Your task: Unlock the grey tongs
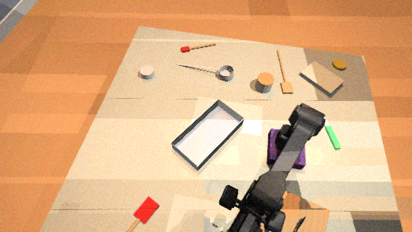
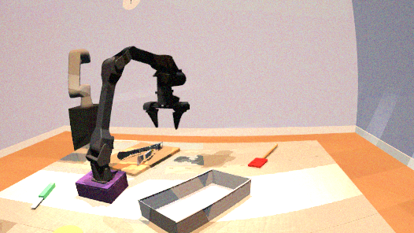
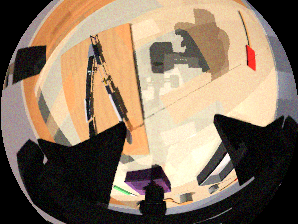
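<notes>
The grey tongs (image 1: 299,224) (image 2: 138,151) (image 3: 116,102) lie on the wooden board (image 1: 315,220) (image 2: 170,153) (image 3: 112,47). Their two arms are spread apart in a V, joined at one end, as the wrist view shows. In the top view the robot arm and the frame edge hide most of them. My gripper (image 2: 167,127) (image 3: 172,123) is wide open and empty, fingers pointing down. It hangs well above the table, off to the side of the board and clear of the tongs. The roasting tin (image 1: 231,111) (image 2: 157,216) has nothing on or in it.
A red spatula (image 1: 146,210) (image 2: 258,162) (image 3: 251,58) lies beyond my gripper from the base. A green-handled knife (image 1: 333,137) (image 2: 47,190) lies by the purple base (image 1: 272,150) (image 2: 94,191). A mug (image 1: 265,82), a sieve (image 1: 226,73) and a block (image 1: 322,77) lie farther off.
</notes>
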